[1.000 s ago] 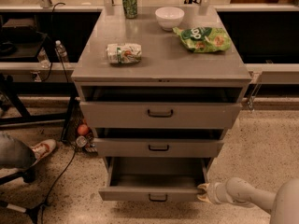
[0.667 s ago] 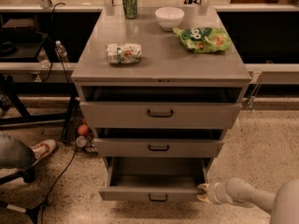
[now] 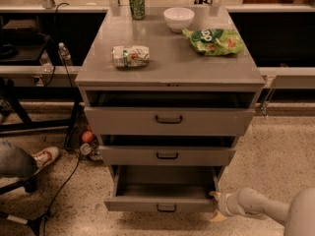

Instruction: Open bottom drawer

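Observation:
The grey metal cabinet has three drawers, all pulled out somewhat. The bottom drawer (image 3: 162, 193) is the lowest and stands pulled out the farthest, its inside bare, with a small black handle (image 3: 166, 209) at the centre of its front. My gripper (image 3: 215, 206) is low at the drawer's right front corner, on the end of my pale arm (image 3: 266, 208) that comes in from the lower right. It sits against the drawer's right edge.
On the cabinet top (image 3: 167, 65) lie a white can on its side, a green can (image 3: 137, 3), a white bowl (image 3: 178, 18) and a green chip bag (image 3: 214, 41). A person's shoe (image 3: 45, 157), cables and a stand are on the floor at left.

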Tool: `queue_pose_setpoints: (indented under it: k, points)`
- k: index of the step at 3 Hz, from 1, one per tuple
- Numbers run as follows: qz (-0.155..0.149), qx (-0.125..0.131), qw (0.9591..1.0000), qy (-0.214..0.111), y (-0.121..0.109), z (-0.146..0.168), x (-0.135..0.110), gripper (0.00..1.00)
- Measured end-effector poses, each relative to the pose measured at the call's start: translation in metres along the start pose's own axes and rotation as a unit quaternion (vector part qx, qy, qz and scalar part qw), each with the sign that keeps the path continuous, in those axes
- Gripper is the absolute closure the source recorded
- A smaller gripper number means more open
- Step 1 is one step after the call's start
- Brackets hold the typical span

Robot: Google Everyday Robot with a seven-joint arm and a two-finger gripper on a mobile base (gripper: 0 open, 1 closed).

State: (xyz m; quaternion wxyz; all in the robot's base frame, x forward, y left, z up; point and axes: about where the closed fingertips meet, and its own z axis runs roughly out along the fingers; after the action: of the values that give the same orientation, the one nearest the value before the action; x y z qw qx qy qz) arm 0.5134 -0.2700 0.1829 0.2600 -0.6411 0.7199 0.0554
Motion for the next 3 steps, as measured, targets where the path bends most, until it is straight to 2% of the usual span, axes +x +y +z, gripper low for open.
queue_pose_setpoints:
  k: [1, 2, 3]
  points:
    - [-0.011, -0.004, 0.9999, 0.002, 0.002, 0.002, -0.005, 0.0]
    - [-0.019, -0.012, 0.9997, 0.006, 0.004, 0.006, -0.008, 0.0]
    - [-0.016, -0.031, 0.9993, 0.007, 0.012, 0.016, -0.002, 0.02]
